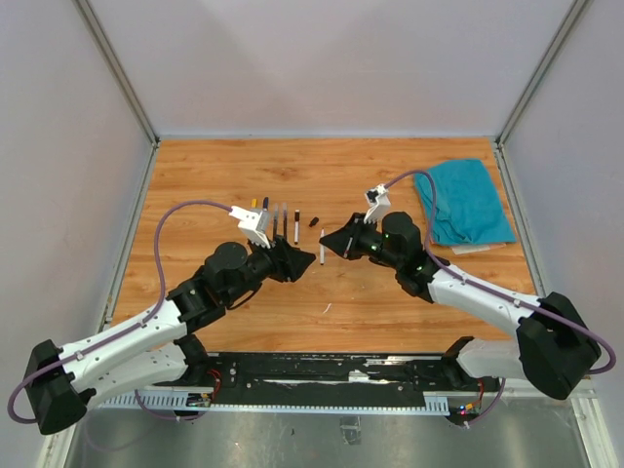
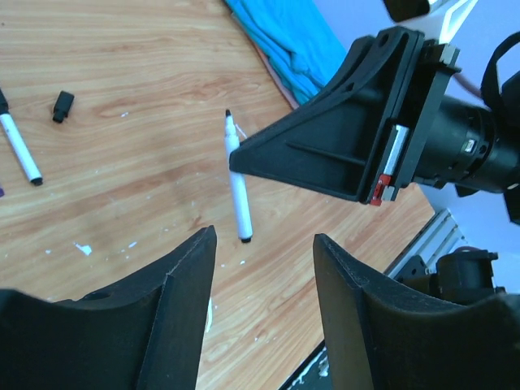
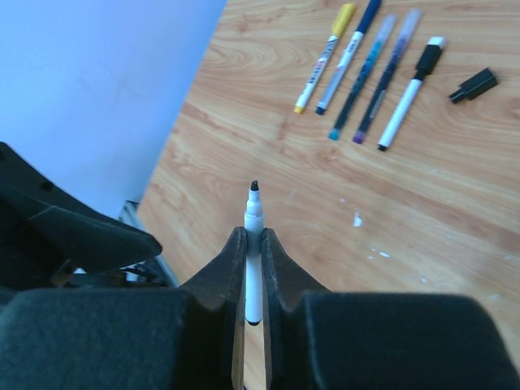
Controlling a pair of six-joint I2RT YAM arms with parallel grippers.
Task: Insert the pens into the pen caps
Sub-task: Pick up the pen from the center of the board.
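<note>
My right gripper (image 3: 253,236) is shut on a white pen (image 3: 254,207) whose bare black tip points forward, out past the fingertips. In the top view this held pen (image 1: 321,261) hangs over the table's middle, with the right gripper (image 1: 326,245) facing my left gripper (image 1: 307,259). The left gripper (image 2: 264,248) is open and holds nothing; the held pen (image 2: 238,187) hangs just beyond its fingertips. Several pens (image 3: 366,69) lie in a row on the wood, one with a yellow end (image 3: 327,54). A loose black pen cap (image 3: 474,84) lies beside the row and also appears in the left wrist view (image 2: 62,106).
A teal cloth (image 1: 463,200) lies at the back right of the wooden table (image 1: 214,175). Small pale scraps (image 1: 327,309) dot the wood near the front. Grey walls close in the table on three sides.
</note>
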